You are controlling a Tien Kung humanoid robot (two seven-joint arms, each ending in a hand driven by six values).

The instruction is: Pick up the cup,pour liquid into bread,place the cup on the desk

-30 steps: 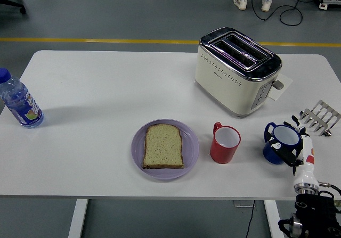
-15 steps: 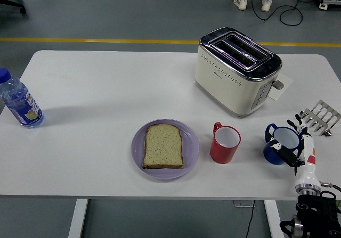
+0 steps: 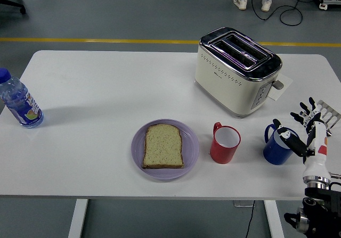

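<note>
Cup-wise, the blue cup (image 3: 277, 148) stands upright just left of the right hand (image 3: 306, 134), whose fingers are spread and hold nothing, thumb reaching across over the cup's mouth. Farther left come the red cup (image 3: 225, 142) and the bread (image 3: 163, 146); no left hand shows.

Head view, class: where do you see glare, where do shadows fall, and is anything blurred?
Head view: glare streaks the toaster's chrome top; soft shadows fall right of the water bottle and around the plate; the scene is sharp, though the right hand looks slightly soft.
</note>
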